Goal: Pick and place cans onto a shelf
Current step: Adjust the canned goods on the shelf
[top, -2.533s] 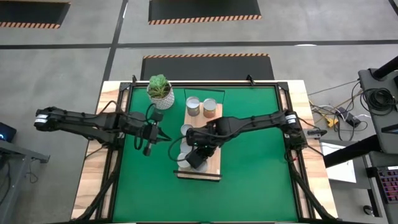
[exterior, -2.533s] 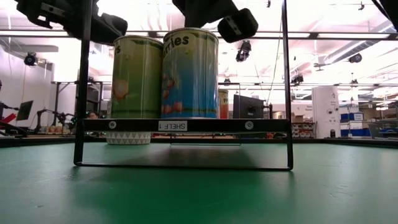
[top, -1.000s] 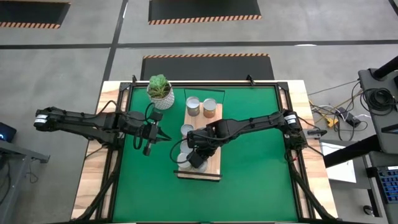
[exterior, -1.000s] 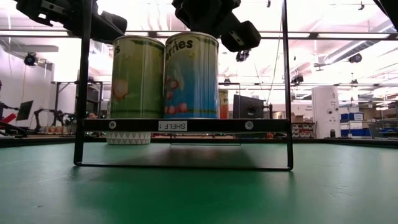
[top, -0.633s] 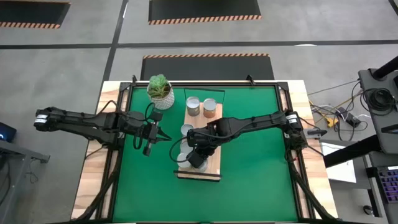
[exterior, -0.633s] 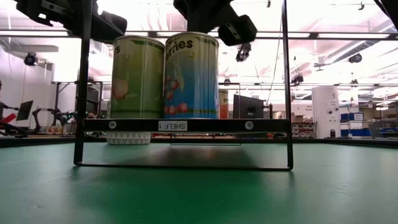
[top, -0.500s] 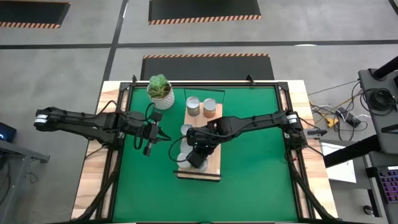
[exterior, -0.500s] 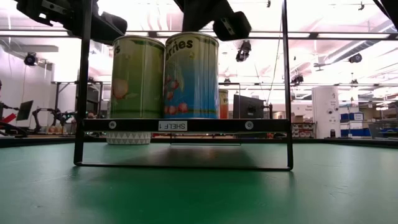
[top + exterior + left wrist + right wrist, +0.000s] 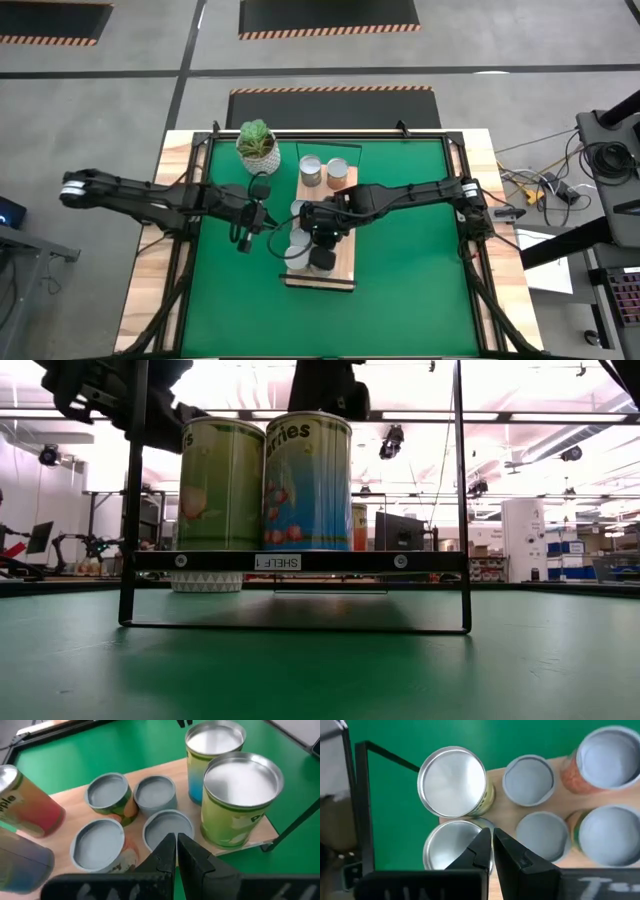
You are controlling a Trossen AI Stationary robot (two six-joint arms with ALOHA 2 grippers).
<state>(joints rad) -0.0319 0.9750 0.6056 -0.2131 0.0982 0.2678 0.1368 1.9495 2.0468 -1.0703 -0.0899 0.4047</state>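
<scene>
The wooden shelf (image 9: 345, 276) stands on the green mat and carries all the cans. A tall green can (image 9: 220, 485) and a tall blue can (image 9: 308, 485) stand at its near end. Several short cans (image 9: 156, 794) stand in the middle, and two more (image 9: 311, 170) at its far end. My right gripper (image 9: 492, 842) is shut, pointing down, just over the blue can's top (image 9: 451, 851). It also shows in the low view (image 9: 325, 390). My left gripper (image 9: 176, 845) is shut and empty. It hovers left of the shelf (image 9: 265, 224), pointing at the cans. My right gripper's shut fingertips stand over the rim of the blue can's top (image 9: 470, 832), coming from above. I cannot tell whether they touch it. The can stands upright on the shelf.
A white pot with a green plant (image 9: 257, 145) stands at the far left of the mat, beside the shelf's far end. The shelf's thin black frame (image 9: 462, 500) rises at its near end. Open mat (image 9: 410, 250) lies right of the shelf and near the front edge.
My left gripper has sunk a little. My right gripper has turned and shifted a little over the shelf's near end and now stands straight above the blue can. The cans have stayed where they were.
</scene>
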